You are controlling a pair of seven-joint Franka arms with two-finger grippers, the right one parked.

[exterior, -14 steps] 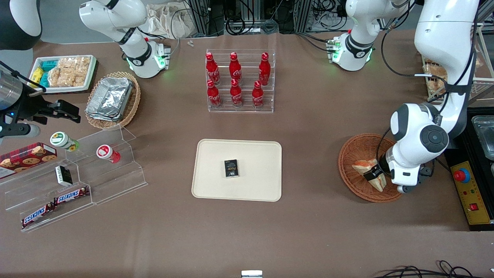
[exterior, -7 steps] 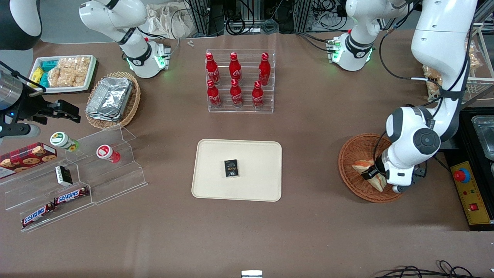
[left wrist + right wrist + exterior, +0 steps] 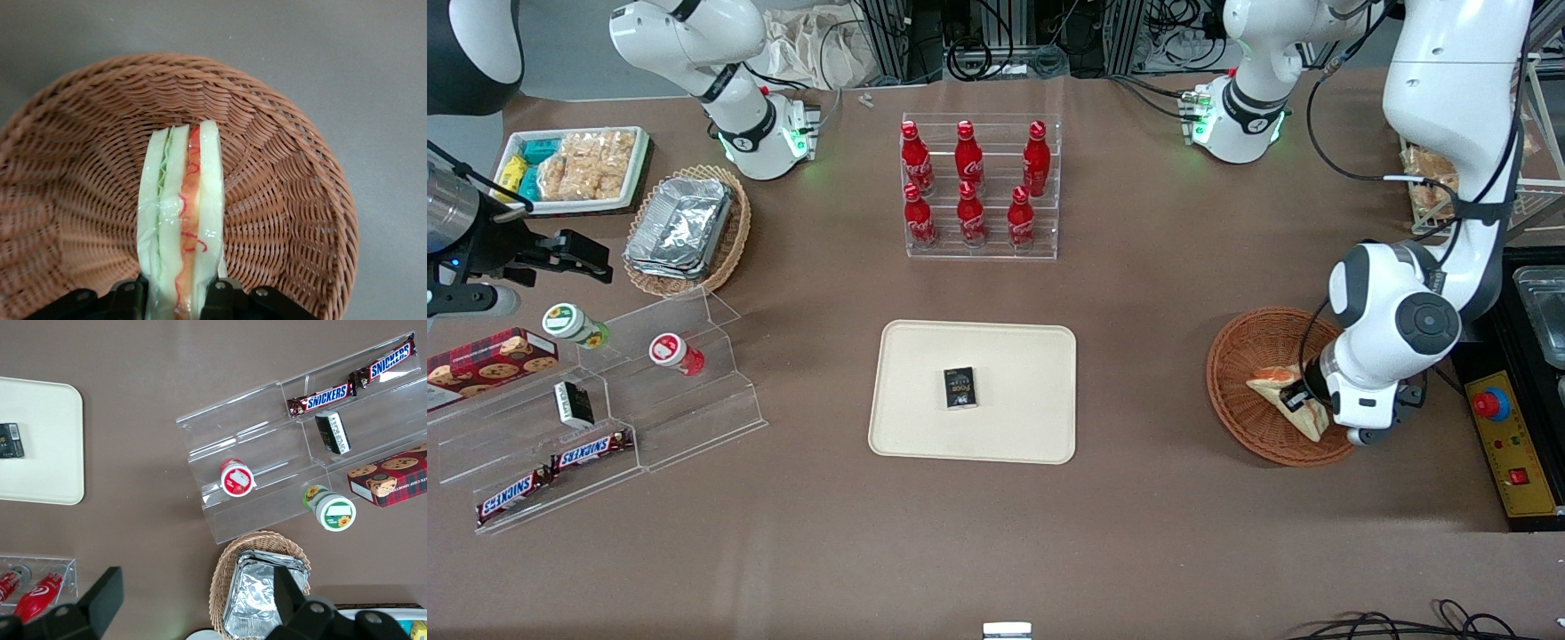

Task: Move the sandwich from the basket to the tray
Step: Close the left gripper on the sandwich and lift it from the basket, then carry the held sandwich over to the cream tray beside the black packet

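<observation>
front view: the basket [image 3: 1249,356] sits near the working arm's end of the counter, about midway between the edge nearest the camera and the edge farthest from it. the sandwich [image 3: 1285,398] lies tilted inside it, and the gripper [image 3: 1296,397] is down in the basket with the wedge clamped between its fingers. the tray [image 3: 1014,427] rests at the middle of the counter, well apart from the basket, with a small black box [image 3: 959,388] on it. six red bottles [image 3: 969,182] stand in a clear rack farther from the camera than the tray.

left wrist view: the sandwich [image 3: 180,220] stands on edge over the basket [image 3: 287,200], its bread and filling layers pinched between both fingers [image 3: 127,295].

right wrist view: one end of the tray [image 3: 47,447] shows, bearing the black box [image 3: 10,441].
</observation>
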